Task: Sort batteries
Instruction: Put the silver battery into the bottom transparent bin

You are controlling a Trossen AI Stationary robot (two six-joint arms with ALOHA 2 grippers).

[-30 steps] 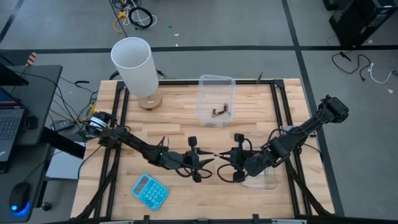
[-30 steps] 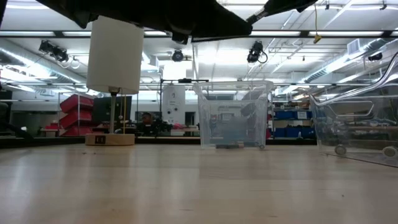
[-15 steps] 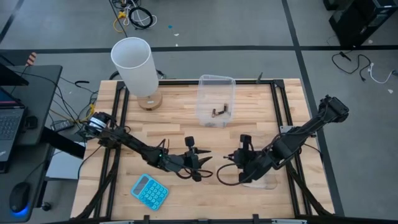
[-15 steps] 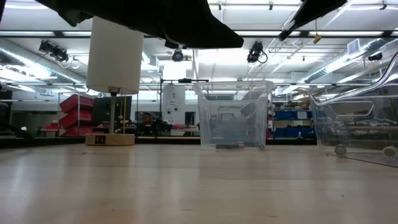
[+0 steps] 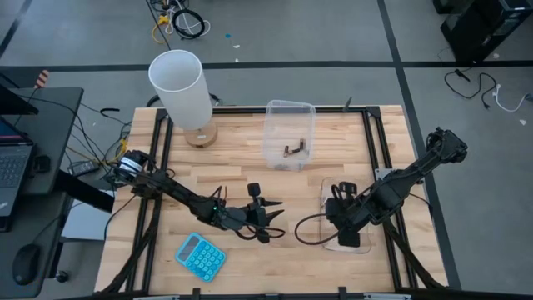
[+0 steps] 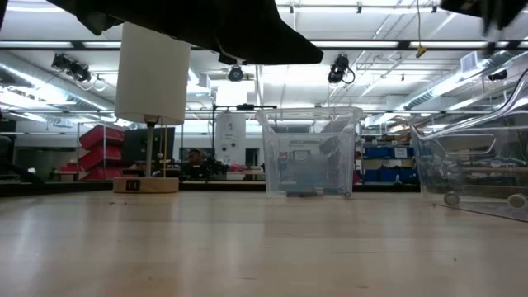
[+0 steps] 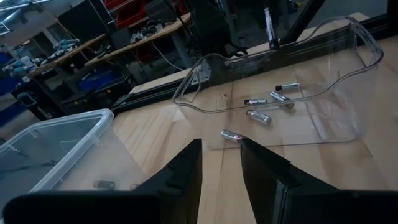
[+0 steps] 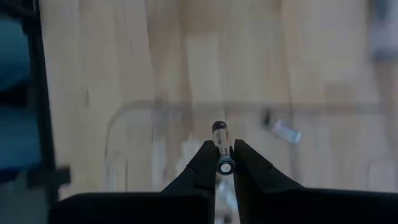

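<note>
My right gripper (image 8: 222,158) hangs over the near right clear tub (image 5: 346,229), pointing steeply down and shut on one small dark battery (image 8: 220,140). On that tub's floor lie several silvery batteries (image 7: 264,102), and one more (image 7: 231,134) lies just by the tub's wall. The far clear tub (image 5: 289,133) holds a few dark batteries (image 5: 293,148). My left gripper (image 5: 271,221) hovers open at the table's middle near side, level and facing the right tub, with nothing between its fingers (image 7: 186,168). My right gripper pinches the battery between its two fingertips (image 8: 205,158) at the battery's upper end (image 8: 224,163). The fingers come from above, pointing down, and lie along the battery. Its other end (image 8: 219,128) sticks out below the tips, lifted clear above the tub.
A white cylinder lamp (image 5: 181,87) on a wooden base stands at the far left. A blue calculator (image 5: 200,256) lies at the near left. Black rails (image 5: 162,167) run along the table's edges. Bare wood lies between the two tubs.
My right gripper has drawn away from my left gripper at the table's middle, gone toward the right edge and a little down, and tipped from near level to pointing down over the right tub, carrying the battery.
</note>
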